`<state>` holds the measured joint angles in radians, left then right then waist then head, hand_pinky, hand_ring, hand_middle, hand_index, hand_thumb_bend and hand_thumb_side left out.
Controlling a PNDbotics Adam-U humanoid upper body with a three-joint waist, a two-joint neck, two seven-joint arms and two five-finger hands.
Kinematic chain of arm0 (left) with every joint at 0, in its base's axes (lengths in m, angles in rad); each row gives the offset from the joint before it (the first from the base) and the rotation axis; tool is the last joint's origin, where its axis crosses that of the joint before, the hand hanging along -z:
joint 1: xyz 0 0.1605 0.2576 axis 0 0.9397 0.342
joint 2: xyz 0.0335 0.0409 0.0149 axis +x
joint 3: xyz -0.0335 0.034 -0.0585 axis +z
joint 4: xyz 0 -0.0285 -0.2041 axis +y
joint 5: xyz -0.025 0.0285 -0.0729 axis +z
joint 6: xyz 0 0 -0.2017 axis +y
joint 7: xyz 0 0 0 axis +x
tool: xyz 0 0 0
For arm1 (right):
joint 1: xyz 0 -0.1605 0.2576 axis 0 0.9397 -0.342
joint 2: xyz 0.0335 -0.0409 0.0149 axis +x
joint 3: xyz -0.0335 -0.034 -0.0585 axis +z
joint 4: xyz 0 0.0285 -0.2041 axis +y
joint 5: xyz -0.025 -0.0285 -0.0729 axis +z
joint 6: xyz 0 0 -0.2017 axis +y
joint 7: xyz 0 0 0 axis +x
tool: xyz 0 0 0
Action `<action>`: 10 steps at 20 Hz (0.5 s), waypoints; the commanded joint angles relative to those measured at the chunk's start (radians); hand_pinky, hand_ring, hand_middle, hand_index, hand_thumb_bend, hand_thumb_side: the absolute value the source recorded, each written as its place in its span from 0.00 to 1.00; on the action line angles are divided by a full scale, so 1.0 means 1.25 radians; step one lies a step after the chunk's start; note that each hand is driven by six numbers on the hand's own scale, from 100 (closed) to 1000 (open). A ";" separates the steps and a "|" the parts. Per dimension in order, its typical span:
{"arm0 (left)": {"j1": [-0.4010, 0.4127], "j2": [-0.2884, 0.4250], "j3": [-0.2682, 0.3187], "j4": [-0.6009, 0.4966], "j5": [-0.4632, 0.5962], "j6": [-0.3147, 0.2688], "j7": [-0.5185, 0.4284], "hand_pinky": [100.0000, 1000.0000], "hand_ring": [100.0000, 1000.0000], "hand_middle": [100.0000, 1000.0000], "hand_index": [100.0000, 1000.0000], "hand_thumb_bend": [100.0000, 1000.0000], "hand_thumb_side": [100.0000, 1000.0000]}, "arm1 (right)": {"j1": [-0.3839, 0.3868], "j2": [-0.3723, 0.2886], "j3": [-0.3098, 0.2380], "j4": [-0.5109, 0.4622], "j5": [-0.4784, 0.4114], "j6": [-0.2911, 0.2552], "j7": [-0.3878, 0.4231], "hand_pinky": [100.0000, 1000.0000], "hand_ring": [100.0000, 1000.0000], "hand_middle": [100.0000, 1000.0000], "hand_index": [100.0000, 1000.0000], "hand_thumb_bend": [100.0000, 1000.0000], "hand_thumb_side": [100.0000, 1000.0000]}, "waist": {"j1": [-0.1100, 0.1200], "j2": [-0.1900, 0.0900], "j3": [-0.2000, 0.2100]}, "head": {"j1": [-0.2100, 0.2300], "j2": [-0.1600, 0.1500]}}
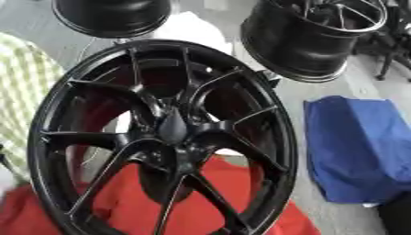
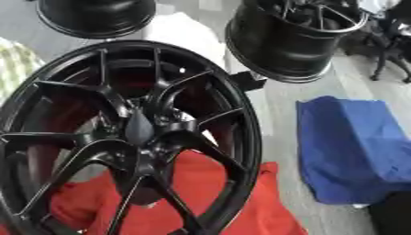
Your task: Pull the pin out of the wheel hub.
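A large black multi-spoke wheel hub [image 1: 160,137] stands tilted in the foreground and fills most of both views. At its centre a dark grey, tapered, cone-like pin [image 1: 172,126] sticks out toward me, its tip pointing up. The same pin [image 2: 140,127] sits left of centre in the right eye view. A red cloth [image 2: 241,206] lies under and behind the hub's lower part. Neither of my hands can be made out in either view, and nothing touches the pin.
Two more black rims stand behind, one at top left [image 1: 112,18] and one at top right [image 1: 309,39]. A blue cloth [image 1: 361,147] lies on the grey floor to the right. A green-checked fabric [image 1: 20,92] is at the left. A dark shape [image 2: 391,215] fills the lower right corner.
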<state>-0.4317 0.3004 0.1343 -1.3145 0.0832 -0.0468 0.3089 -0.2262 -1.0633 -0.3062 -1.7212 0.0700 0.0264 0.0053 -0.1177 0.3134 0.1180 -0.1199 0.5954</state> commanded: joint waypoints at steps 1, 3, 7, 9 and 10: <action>-0.007 0.022 0.011 -0.013 0.006 -0.001 0.008 0.53 0.54 0.48 0.64 0.00 0.89 | 0.073 0.065 -0.074 -0.002 0.030 0.015 -0.094 0.65 0.47 0.21 0.42 0.27 0.00 | 0.007 -0.011 -0.003 | 0.014 -0.012; -0.008 0.020 0.012 -0.014 0.008 -0.001 0.011 0.53 0.54 0.48 0.64 0.00 0.89 | 0.125 0.142 -0.095 -0.016 0.060 0.036 -0.138 0.65 0.50 0.27 0.45 0.29 0.00 | 0.010 -0.010 -0.004 | 0.017 -0.012; -0.012 0.016 0.014 -0.015 0.011 -0.001 0.016 0.53 0.54 0.48 0.64 0.00 0.89 | 0.192 0.292 -0.114 -0.029 0.173 0.094 -0.190 0.70 0.64 0.46 0.61 0.41 0.00 | 0.018 -0.008 -0.004 | 0.023 -0.013; -0.012 0.014 0.013 -0.015 0.011 -0.001 0.017 0.53 0.54 0.48 0.64 0.00 0.89 | 0.207 0.351 -0.118 -0.022 0.211 0.124 -0.206 0.72 0.71 0.58 0.69 0.55 0.04 | 0.021 -0.009 -0.005 | 0.027 -0.013; -0.012 0.014 0.013 -0.014 0.012 -0.001 0.017 0.53 0.54 0.48 0.64 0.00 0.89 | 0.211 0.377 -0.122 -0.011 0.222 0.138 -0.213 0.73 0.76 0.67 0.74 0.64 0.08 | 0.023 -0.009 -0.005 | 0.028 -0.013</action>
<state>-0.4336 0.2994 0.1446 -1.3145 0.0923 -0.0473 0.3253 0.0366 -0.6047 -0.4371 -1.7306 0.3152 0.1774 -0.2464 -0.0924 0.3166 0.1146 -0.0888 0.5911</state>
